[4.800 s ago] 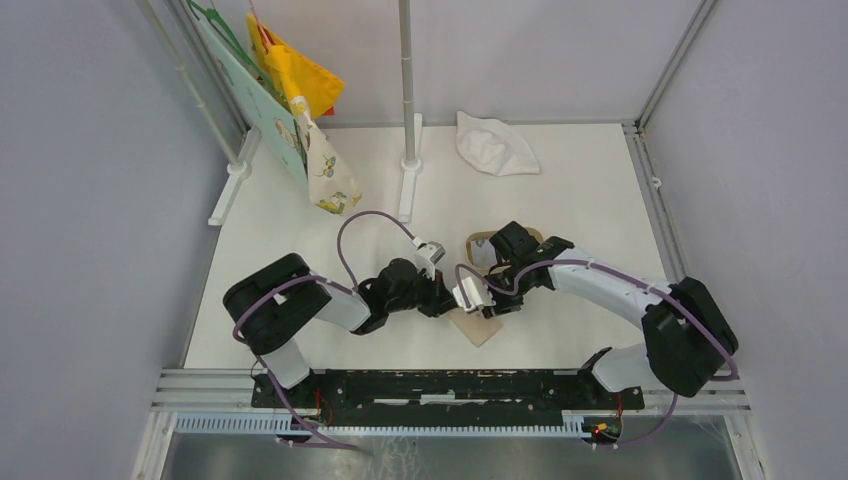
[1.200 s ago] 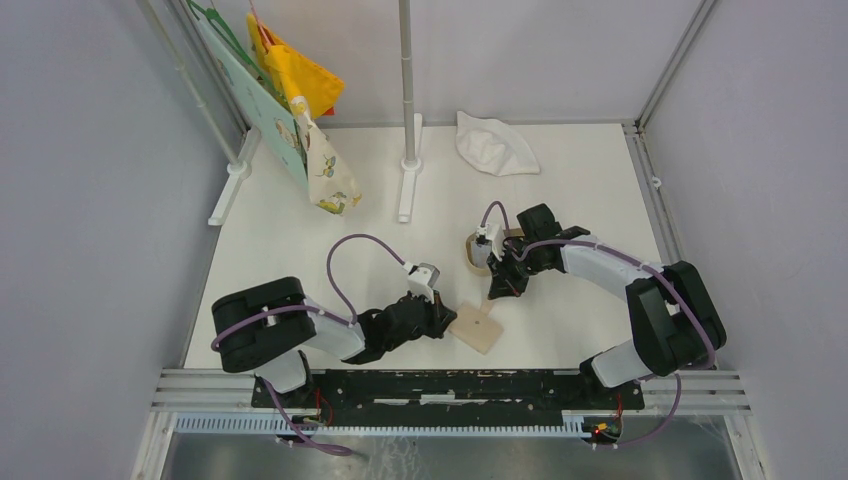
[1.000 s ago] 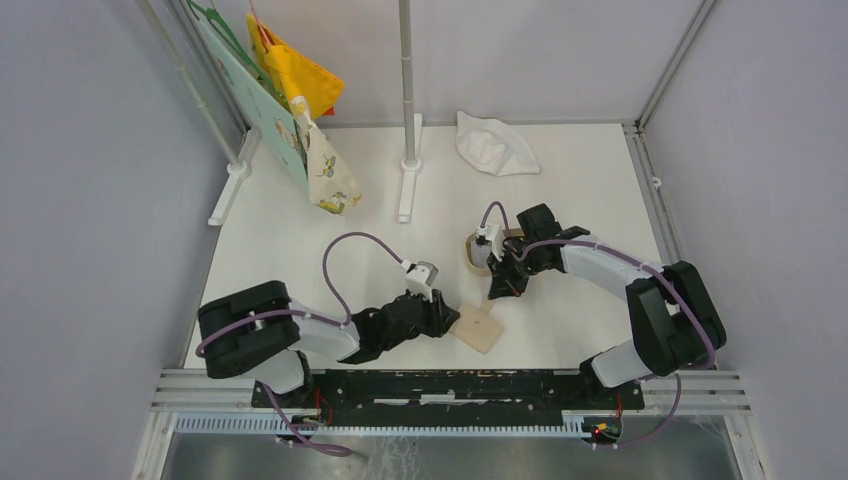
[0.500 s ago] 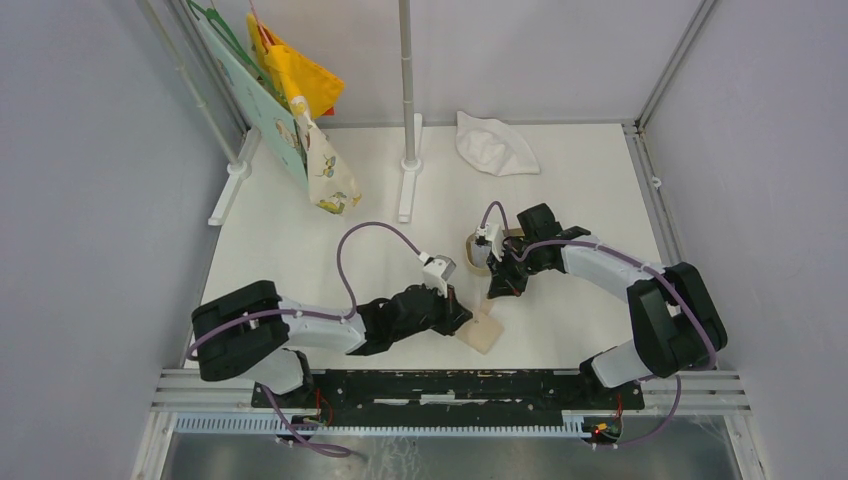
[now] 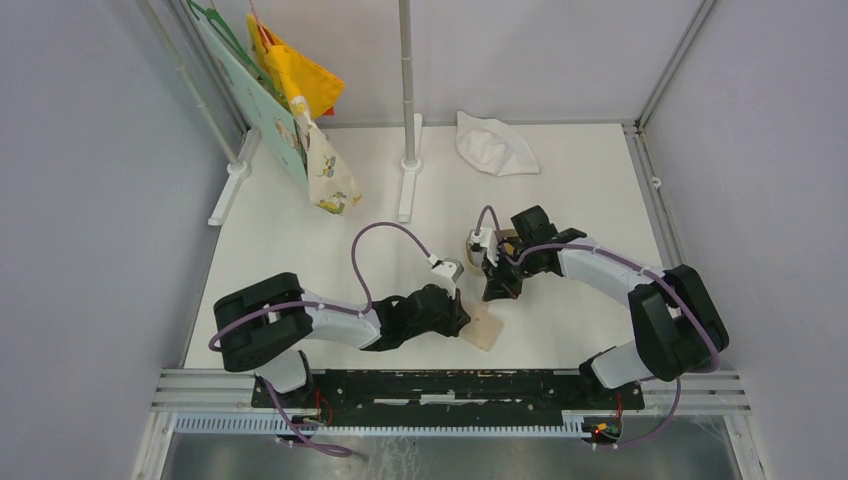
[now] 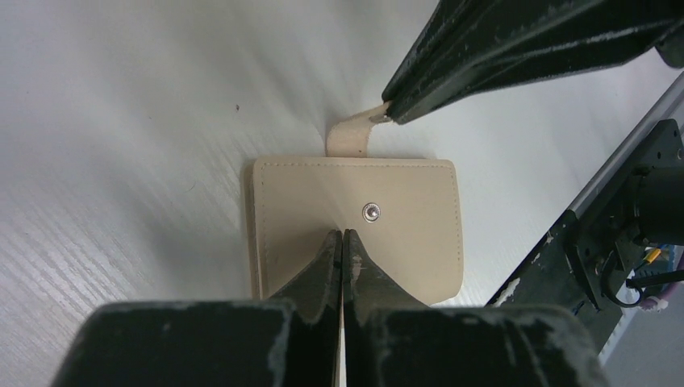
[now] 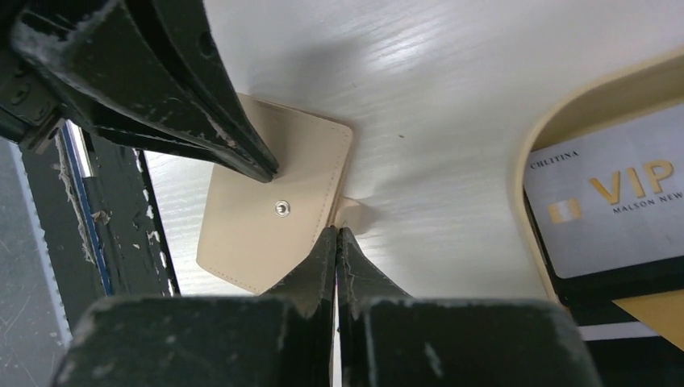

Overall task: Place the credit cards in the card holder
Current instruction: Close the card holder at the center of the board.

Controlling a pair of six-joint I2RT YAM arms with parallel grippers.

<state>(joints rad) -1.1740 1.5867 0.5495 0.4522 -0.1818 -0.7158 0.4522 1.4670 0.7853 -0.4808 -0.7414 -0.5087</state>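
The beige card holder (image 6: 355, 234) lies closed on the white table with its snap button (image 6: 371, 212) facing up; it also shows in the top view (image 5: 485, 330). My left gripper (image 6: 343, 235) is shut, and its tips rest on the holder's top face. My right gripper (image 7: 336, 231) is shut on the holder's strap tab (image 6: 348, 137), which curls up off the table. A grey-white VIP card (image 7: 613, 205), a black card (image 7: 621, 278) and an orange card (image 7: 657, 310) lie in the tan tray (image 7: 528, 173) behind the holder.
A white cloth (image 5: 495, 143) lies at the back right. A pole stand (image 5: 408, 150) and hanging fabric items (image 5: 300, 100) are at the back left. The black base rail (image 5: 430, 385) runs just in front of the holder.
My left gripper has moved slightly toward the front. My right gripper has closed on the holder's strap tab.
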